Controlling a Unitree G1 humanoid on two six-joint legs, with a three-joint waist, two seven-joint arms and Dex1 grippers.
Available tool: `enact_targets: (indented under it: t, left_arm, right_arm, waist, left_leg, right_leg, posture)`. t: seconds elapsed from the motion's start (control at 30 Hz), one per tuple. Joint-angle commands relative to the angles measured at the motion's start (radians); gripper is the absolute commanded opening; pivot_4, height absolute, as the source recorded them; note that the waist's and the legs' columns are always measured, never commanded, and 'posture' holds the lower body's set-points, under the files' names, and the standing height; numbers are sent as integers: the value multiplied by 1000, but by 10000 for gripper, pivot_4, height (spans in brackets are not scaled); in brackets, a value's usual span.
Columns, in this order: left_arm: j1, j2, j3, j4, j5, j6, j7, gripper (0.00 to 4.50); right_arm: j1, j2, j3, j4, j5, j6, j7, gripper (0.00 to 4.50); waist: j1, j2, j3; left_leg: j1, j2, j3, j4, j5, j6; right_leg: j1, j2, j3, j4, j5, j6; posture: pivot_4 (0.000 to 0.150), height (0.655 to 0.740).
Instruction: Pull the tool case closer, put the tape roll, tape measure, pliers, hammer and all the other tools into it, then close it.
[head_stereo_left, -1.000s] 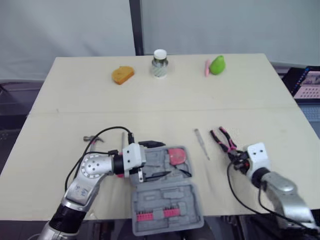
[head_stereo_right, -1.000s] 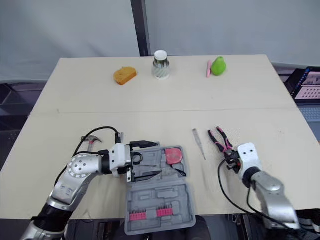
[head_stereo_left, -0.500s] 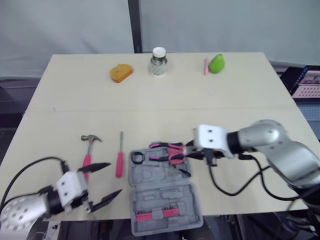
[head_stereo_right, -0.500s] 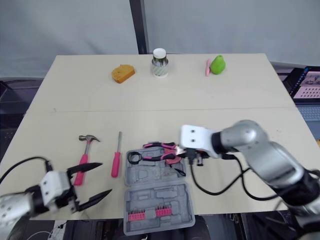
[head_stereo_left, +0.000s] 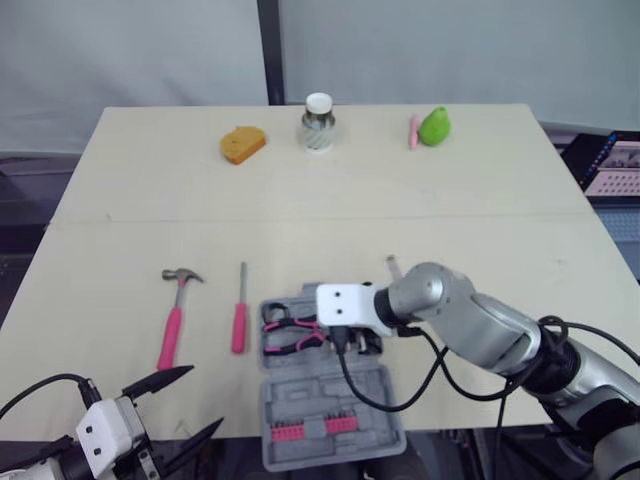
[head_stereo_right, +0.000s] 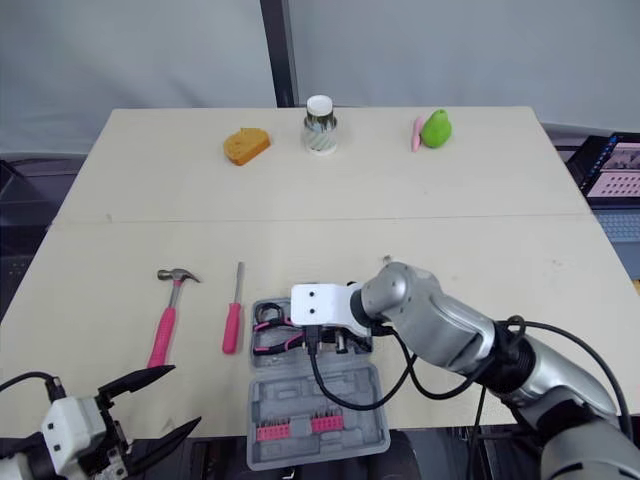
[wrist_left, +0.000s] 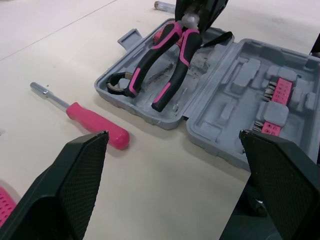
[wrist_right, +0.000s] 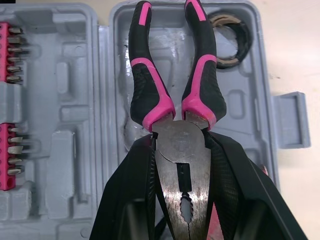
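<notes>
R gripper (wrist_right: 181, 150) pinches pliers (wrist_right: 146, 95) by head over tool case (head_stereo_left: 330, 400) mid-frame, L gripper (head_stereo_left: 207, 395) fingers wide, lower left; next: let go into tray.

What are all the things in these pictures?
Table: one, beige.
Tool case: one, grey, open, near edge.
Pliers: one, black and pink, over the case.
Tape roll: one, dark, inside the case.
Bit strips: two, pink, case's near half.
Hammer: one, pink handle, left of case.
Screwdriver: one, pink handle, between hammer and case.
Jar: one, white lid, far edge.
Orange object: one, left of jar.
Green object: one, right of jar.
Left gripper: black, open, near left corner.
Right gripper: black, shut on the pliers.
</notes>
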Motion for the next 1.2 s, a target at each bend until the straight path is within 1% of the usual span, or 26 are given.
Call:
enact_targets:
  t: [0.03,0.6,1.2]
  left_arm:
    - [3,1,-6,-35,5,-1,23,45000]
    - [-18,21,-9,-9,14,0,31,45000]
    - [-16,20,-13,-10,28,-2,35,45000]
  right_arm:
    - [-7,0,-9,-15,-10,-26,5,9832]
    - [35,7,10,13,-54,-98,22,9832]
    - [51,38,14,40,-79,-121,18,9832]
  waist:
    - [0,0,0]
    - [-21,0,0]
    - [-21,0,0]
  left_leg:
    - [0,0,0,0,0,0]
    - [0,0,0,-1,0,0]
    - [0,0,0,-1,0,0]
  right_leg:
    - [0,0,0,0,0,0]
    - [-1,0,0,1,0,0]
    - [-1,0,0,1,0,0]
  posture:
    - [1500,7400]
    - [1500,7400]
    - [1500,7400]
